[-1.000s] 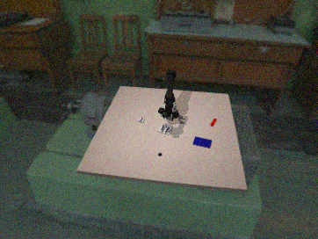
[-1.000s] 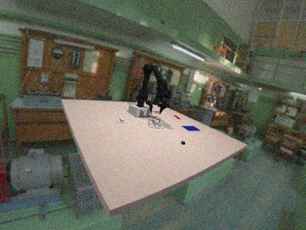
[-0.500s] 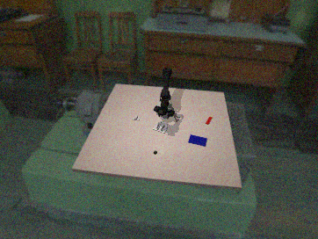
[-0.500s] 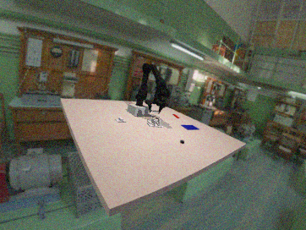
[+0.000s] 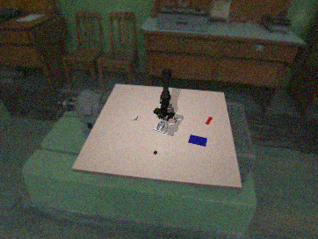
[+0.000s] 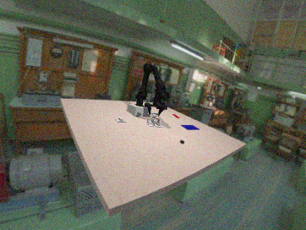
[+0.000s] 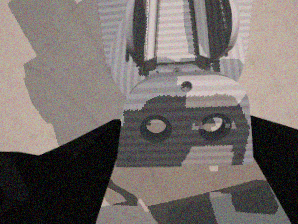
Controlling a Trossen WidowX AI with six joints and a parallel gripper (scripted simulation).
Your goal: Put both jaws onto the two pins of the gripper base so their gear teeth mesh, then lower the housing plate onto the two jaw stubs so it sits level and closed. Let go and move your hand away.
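Note:
My gripper (image 5: 163, 119) (image 6: 155, 113) (image 7: 180, 123) is shut on the housing plate, which spans the space between its two black fingers. The housing plate (image 7: 165, 145) is light grey with two round holes and a smaller hole near its rounded far edge. In the wrist view it overlaps the near part of the gripper base (image 5: 159, 129) (image 7: 111, 35). The two jaws (image 7: 147, 30) (image 7: 214, 25) stand side by side on the base, beyond the plate. Their gear teeth and the pins are hidden. The gap between plate and jaw stubs cannot be told.
A small grey-white piece (image 5: 135, 118) (image 6: 121, 120) lies left of the arm. A blue rectangle (image 5: 198, 141) (image 6: 190, 127) and a red block (image 5: 209, 120) (image 6: 176, 116) lie to the right. A small black piece (image 5: 155, 152) (image 6: 182, 141) lies toward the table's front edge.

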